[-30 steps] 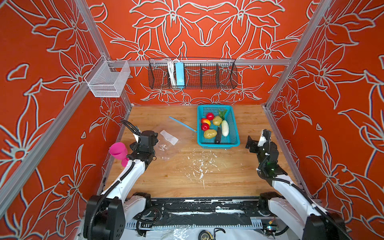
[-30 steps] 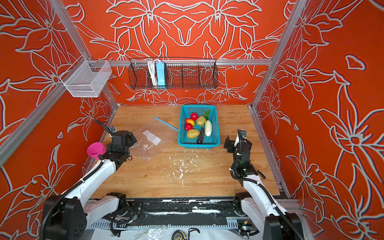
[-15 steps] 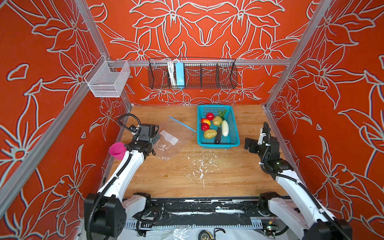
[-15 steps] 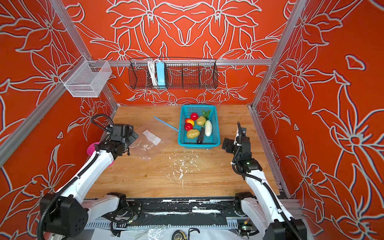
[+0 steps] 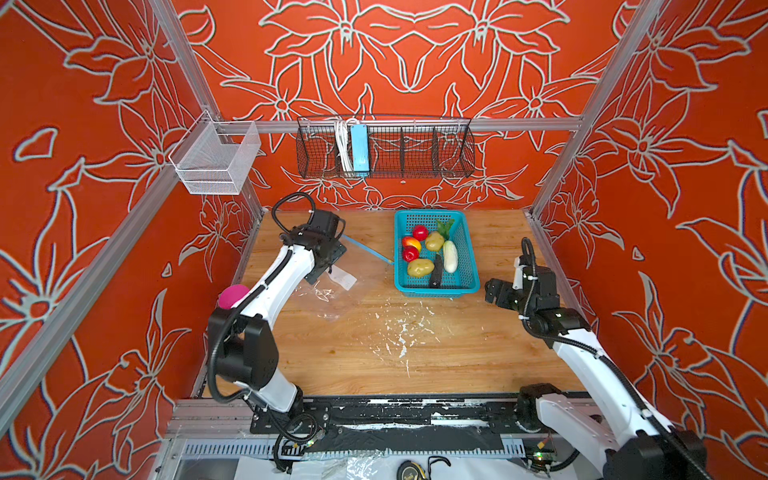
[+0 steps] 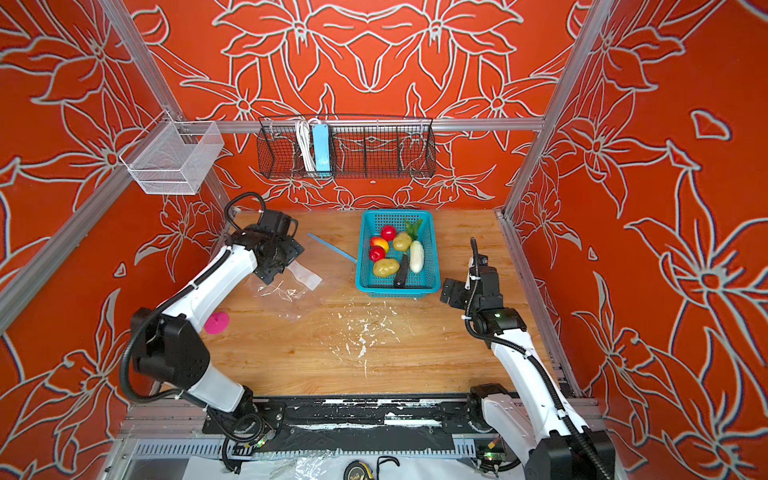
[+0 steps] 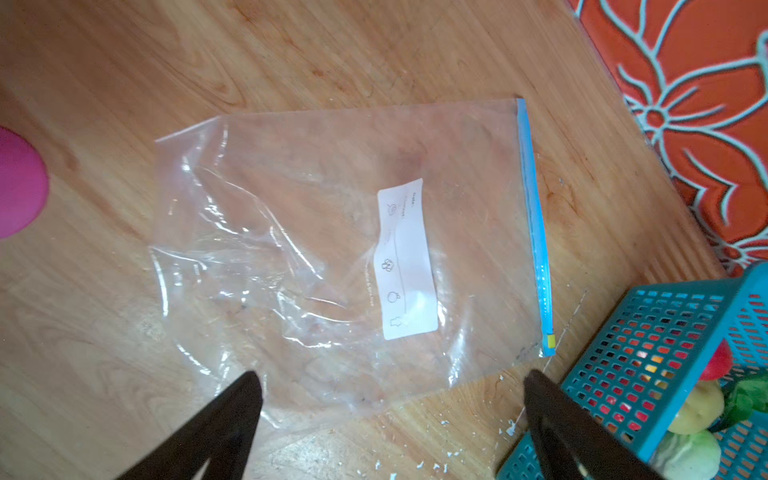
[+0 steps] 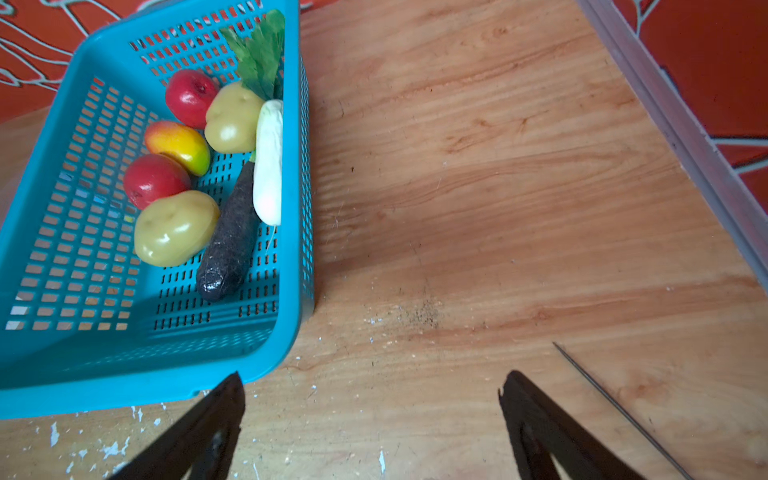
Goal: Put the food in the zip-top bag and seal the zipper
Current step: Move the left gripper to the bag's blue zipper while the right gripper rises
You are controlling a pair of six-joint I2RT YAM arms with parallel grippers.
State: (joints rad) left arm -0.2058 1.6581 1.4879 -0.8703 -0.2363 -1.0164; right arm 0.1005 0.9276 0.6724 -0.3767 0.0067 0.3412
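Observation:
The zip-top bag (image 7: 332,257) lies flat and empty on the wooden table, left of the teal basket (image 5: 432,291). Its zipper (image 7: 534,224), a blue strip, runs along the edge nearest the basket, with the yellowish slider (image 7: 550,340) at one end. All the food sits in the basket: two red apples (image 8: 191,93), a red-yellow fruit (image 8: 178,143), two potatoes (image 8: 174,228), a white radish (image 8: 268,166) and a dark eggplant (image 8: 230,241). My left gripper (image 7: 390,380) hovers open above the bag (image 5: 332,286). My right gripper (image 8: 372,382) is open over bare table beside the basket's near right corner.
A pink cup (image 5: 232,296) stands at the table's left edge beside the left arm. White flecks (image 5: 399,332) speckle the middle of the table. A black wire rack (image 5: 386,149) and a white mesh bin (image 5: 216,162) hang on the walls.
The left arm has stretched farther back, bringing its gripper over the bag. The right gripper has edged up towards the basket. Both stay open.

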